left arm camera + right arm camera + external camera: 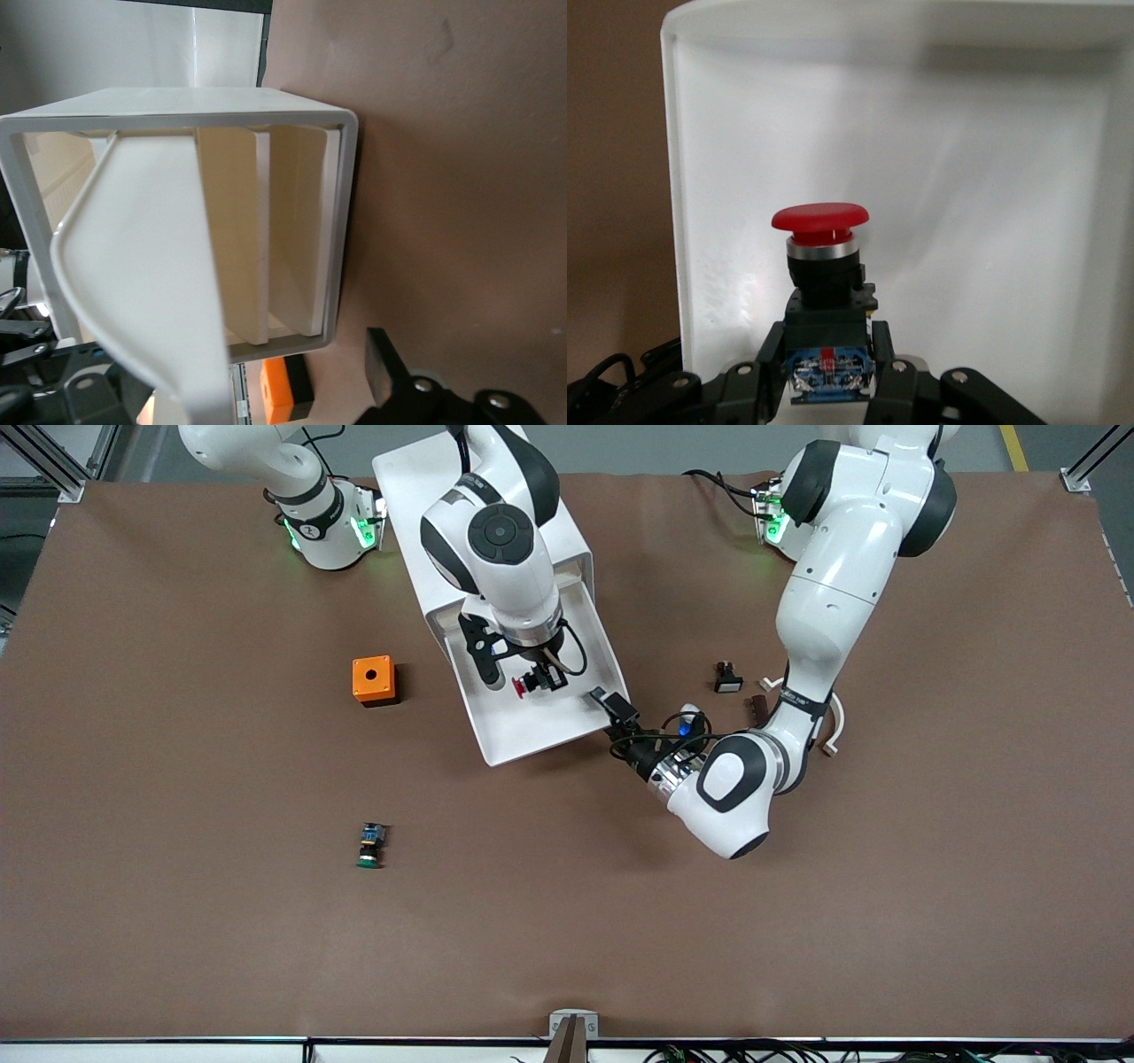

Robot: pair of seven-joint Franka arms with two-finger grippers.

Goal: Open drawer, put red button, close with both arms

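The drawer [523, 746] stands pulled out of the white cabinet [407, 487] toward the front camera. My right gripper [537, 681] hangs over the drawer's floor, shut on the red button [521, 687]. In the right wrist view the red button [819, 220] has its red cap pointing away, and my right gripper [830, 343] clamps its black-and-blue body over the drawer's white floor [983, 221]. My left gripper [614, 707] is open at the drawer's front corner toward the left arm's end. The left wrist view shows the drawer's side wall [151, 266], the cabinet frame [345, 221] and one finger [387, 367] clear of them.
An orange box [374, 680] with a round hole sits beside the drawer toward the right arm's end. A green-capped switch [370, 846] lies nearer the front camera. A black switch with a white face [727, 678] and small loose bits [760, 704] lie by the left arm.
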